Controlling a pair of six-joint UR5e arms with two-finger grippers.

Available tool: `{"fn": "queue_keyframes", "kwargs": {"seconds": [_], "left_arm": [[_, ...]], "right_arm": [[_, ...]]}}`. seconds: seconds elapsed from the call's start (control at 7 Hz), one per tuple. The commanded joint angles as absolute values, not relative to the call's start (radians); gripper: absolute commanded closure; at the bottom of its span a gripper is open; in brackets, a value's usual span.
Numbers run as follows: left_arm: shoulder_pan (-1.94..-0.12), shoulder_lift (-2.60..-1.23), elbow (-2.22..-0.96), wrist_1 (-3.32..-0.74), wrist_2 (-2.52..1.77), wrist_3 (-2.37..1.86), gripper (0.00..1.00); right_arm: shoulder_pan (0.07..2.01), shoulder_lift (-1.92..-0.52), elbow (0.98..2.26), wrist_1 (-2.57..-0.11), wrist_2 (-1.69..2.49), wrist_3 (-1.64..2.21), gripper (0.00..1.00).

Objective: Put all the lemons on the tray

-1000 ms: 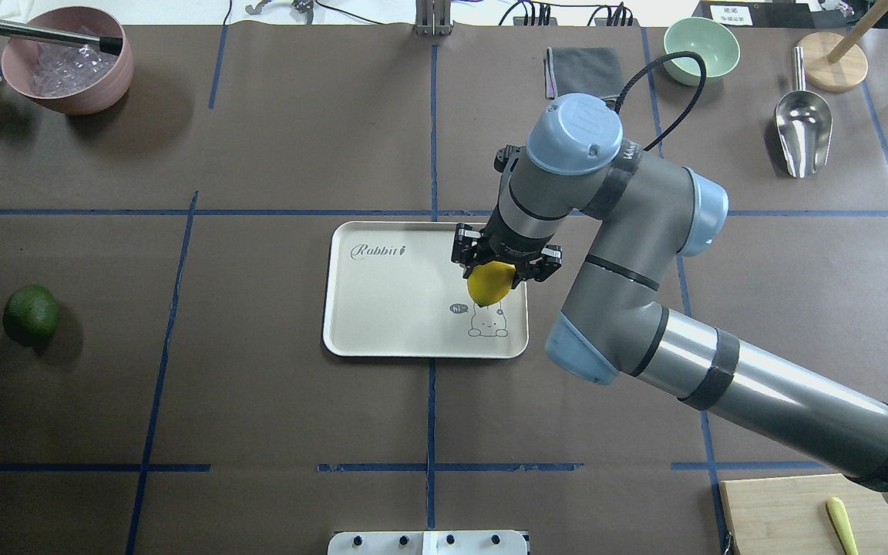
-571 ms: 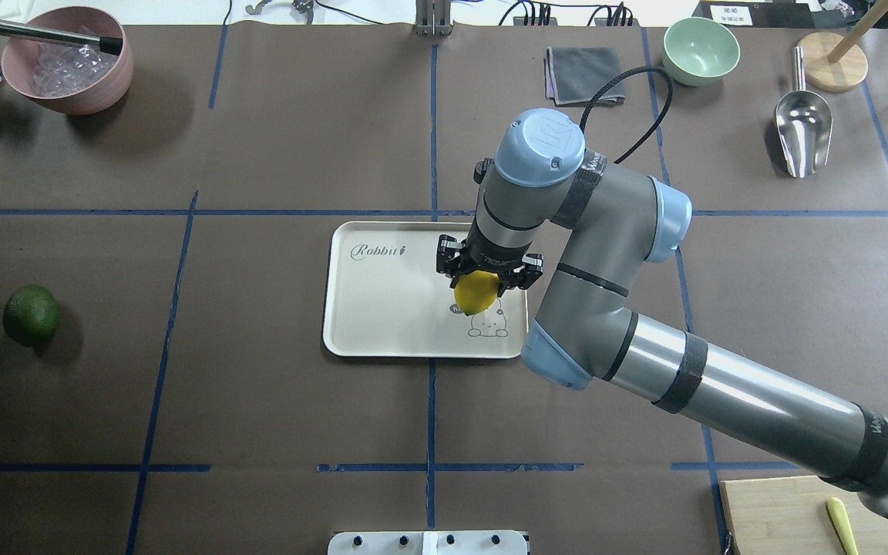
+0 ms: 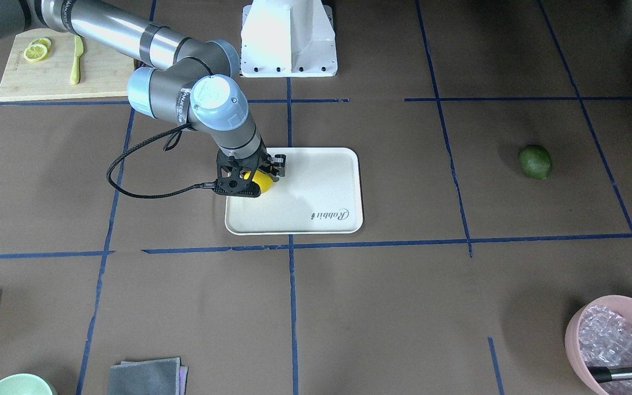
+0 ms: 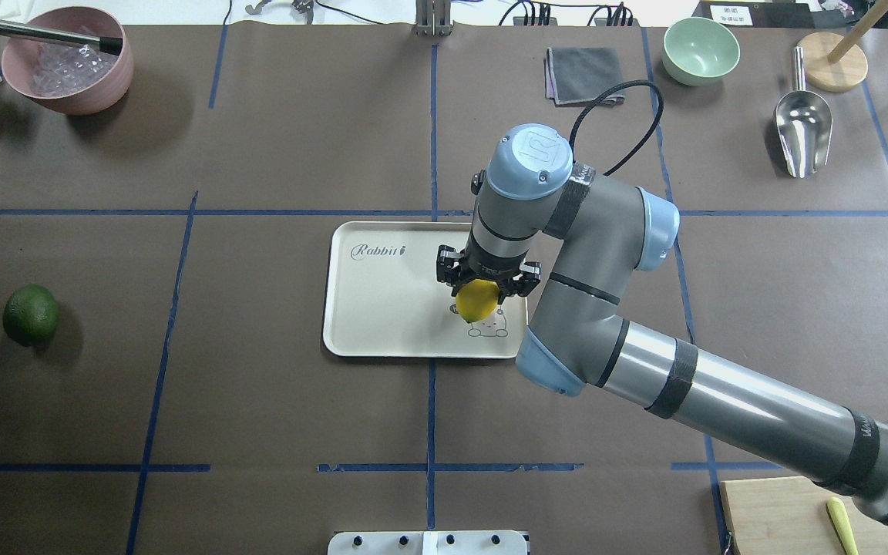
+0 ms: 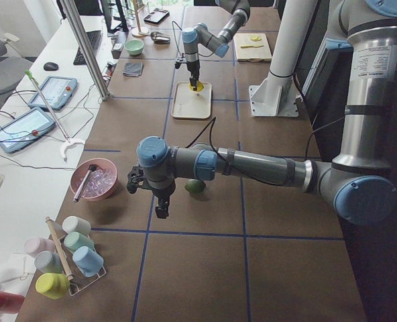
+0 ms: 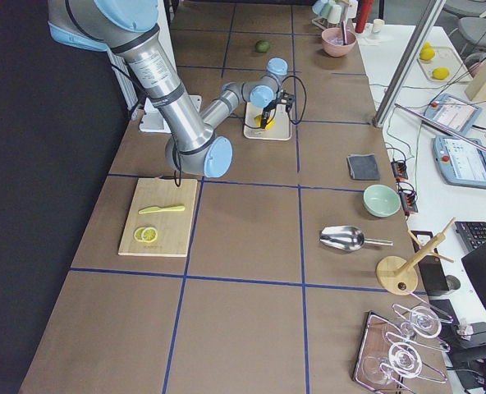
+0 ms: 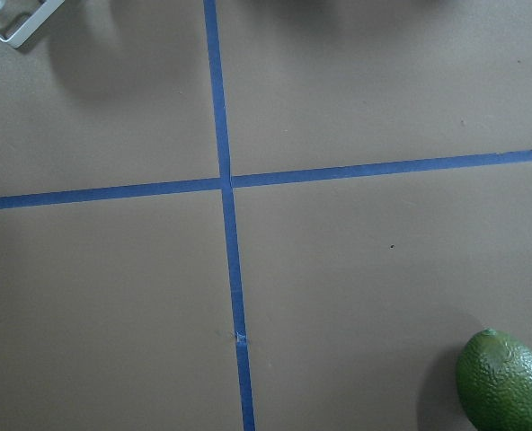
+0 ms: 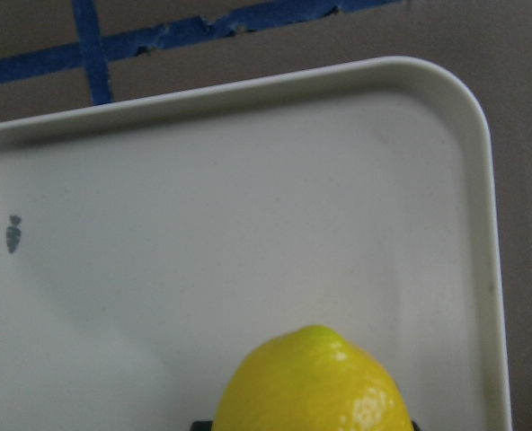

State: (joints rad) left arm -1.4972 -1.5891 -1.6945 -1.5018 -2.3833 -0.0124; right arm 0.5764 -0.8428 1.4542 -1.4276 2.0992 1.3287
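My right gripper [image 4: 482, 291] is shut on the bright yellow lemon [image 4: 477, 302] and holds it low over the right part of the cream tray [image 4: 382, 308], by the bear drawing. The front-facing view shows the same grip [image 3: 250, 178] on the lemon [image 3: 261, 180] over the tray [image 3: 316, 181]. The right wrist view shows the lemon [image 8: 315, 382] above the tray's corner [image 8: 446, 99]. The dark green lemon [image 4: 31, 314] lies on the table at the far left. My left gripper [image 5: 161, 206] shows only in the exterior left view, beside the green lemon [image 5: 195, 186]; I cannot tell whether it is open or shut.
A pink bowl [image 4: 66, 62] with a tool stands at the back left. A green bowl [image 4: 701, 48], a grey cloth [image 4: 584, 73] and a metal scoop [image 4: 802, 123] lie at the back right. A bamboo board [image 3: 47, 71] with lemon slices [image 3: 36, 50] and a knife lies near the robot's right.
My right arm has lowered the yellow lemon a little over the tray, by the bear drawing. The green lemon has not moved.
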Motion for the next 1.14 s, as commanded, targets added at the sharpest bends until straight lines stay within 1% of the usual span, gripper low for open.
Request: {"fn": "queue_keyframes", "kwargs": {"seconds": [0.0, 0.14, 0.43, 0.57, 0.71, 0.86, 1.0], "left_arm": [[-1.497, -1.588, -1.695, -1.502, -2.384, -0.014, 0.0], [-1.497, -1.588, -1.695, -1.502, -2.384, -0.014, 0.0], [-1.497, -1.589, -1.7, -1.502, -2.385, -0.02, 0.0], [-1.465, -1.589, -1.712, -1.502, -2.41, -0.037, 0.0], [-1.401, -1.591, -1.765, -1.515, -2.433, -0.192, 0.0], [-1.293, -1.582, -1.848, -1.546, -2.425, -0.379, 0.0], [-1.22, -1.545, -1.874, -1.601, -2.422, -0.47, 0.0]], "right_arm": [[0.574, -0.842, 1.453, -1.428, 2.099, 1.328, 0.09], [0.571, -0.844, 1.453, -1.428, 2.098, 1.328, 0.01], [0.572, -0.844, 1.469, -1.43, 2.103, 1.327, 0.01], [0.609, -0.866, 1.536, -1.434, 2.12, 1.327, 0.0], [0.655, -0.947, 1.631, -1.434, 2.161, 1.327, 0.0], [0.704, -1.022, 1.699, -1.434, 2.192, 1.322, 0.0], [0.748, -1.096, 1.762, -1.434, 2.198, 1.26, 0.0]]}}
